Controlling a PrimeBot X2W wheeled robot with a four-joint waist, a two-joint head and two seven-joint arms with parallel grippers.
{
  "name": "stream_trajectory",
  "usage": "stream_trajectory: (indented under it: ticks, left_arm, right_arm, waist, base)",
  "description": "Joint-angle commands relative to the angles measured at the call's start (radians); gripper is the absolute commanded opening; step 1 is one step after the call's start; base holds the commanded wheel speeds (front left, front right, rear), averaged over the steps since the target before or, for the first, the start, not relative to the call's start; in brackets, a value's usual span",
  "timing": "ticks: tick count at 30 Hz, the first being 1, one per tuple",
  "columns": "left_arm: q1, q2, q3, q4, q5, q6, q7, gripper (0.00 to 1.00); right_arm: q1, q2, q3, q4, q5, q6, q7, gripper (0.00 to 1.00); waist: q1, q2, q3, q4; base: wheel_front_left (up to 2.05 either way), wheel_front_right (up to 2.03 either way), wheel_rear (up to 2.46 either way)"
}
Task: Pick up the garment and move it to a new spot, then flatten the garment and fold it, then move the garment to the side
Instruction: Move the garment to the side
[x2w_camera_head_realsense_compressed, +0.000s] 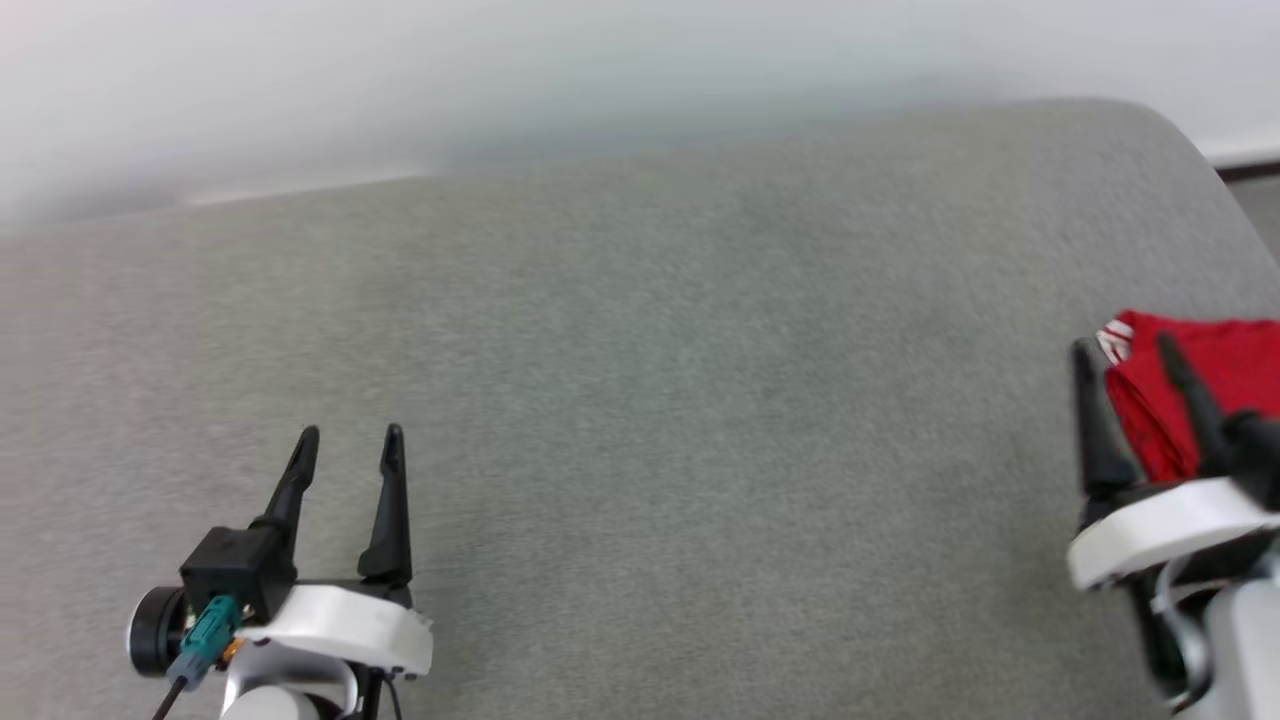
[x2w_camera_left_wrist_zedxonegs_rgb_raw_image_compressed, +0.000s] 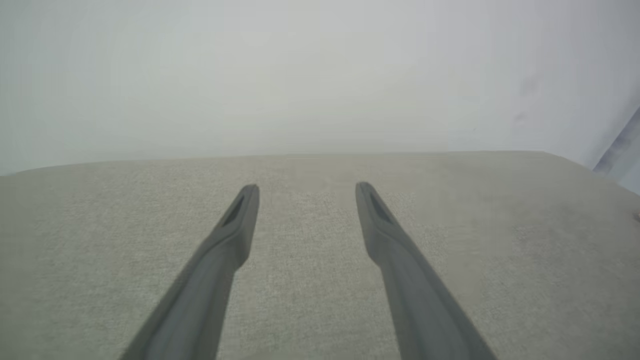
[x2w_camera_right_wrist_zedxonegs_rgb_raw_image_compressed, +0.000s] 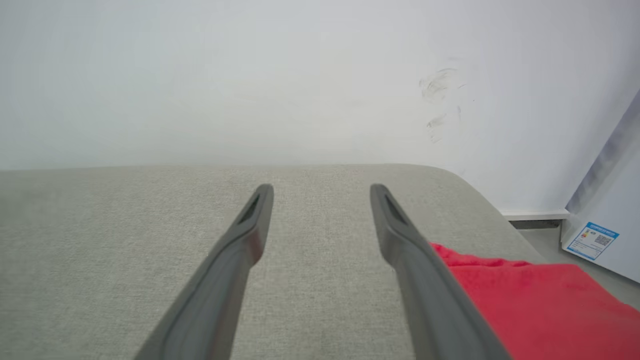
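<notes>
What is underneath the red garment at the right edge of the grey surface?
The garment lies directly on the grey cushioned surface, which shows beside it. Anything between its layers or beneath it is covered; the right pincer also hides part of it.

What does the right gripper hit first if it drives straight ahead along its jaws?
Probably nothing close: the right gripper, jaws open, points over bare grey cushion toward the white wall. The red jersey lies off to one side of that line. Whether cushion or wall comes first is unclear, since depth is hard to judge.
</notes>
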Motion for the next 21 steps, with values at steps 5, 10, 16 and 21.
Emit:
stream_trajectory:
  ticks: [5,10,16,21]
  left_arm:
    - [0.059,-0.010,0.040,-0.010,0.032,0.021,-0.003,1.00]
    - [0.116,-0.010,0.057,-0.006,0.049,0.013,-0.003,1.00]
    - [0.178,-0.021,0.055,0.000,0.060,0.012,-0.003,1.00]
    - [0.208,-0.045,0.061,-0.002,0.052,0.010,-0.003,1.00]
  right_arm:
    - [0.085,0.055,0.054,-0.108,0.011,-0.001,0.041,1.00]
    - [0.159,0.077,0.062,-0.189,-0.006,-0.001,0.077,1.00]
    - [0.259,0.082,0.051,-0.281,-0.036,-0.001,0.132,1.00]
    - [0.315,0.095,0.036,-0.345,-0.040,-0.001,0.158,1.00]
  waist:
    - [0.0001,0.0000,-0.067,0.068]
    - [0.0001,0.0000,-0.115,0.083]
    - [0.0001,0.0000,-0.164,0.085]
    - [0.0001,0.0000,-0.182,0.087]
  base:
    - [0.00,0.00,0.00]
    - [0.00,0.00,0.00]
    - [0.00,0.00,0.00]
    - [0.00,0.00,0.00]
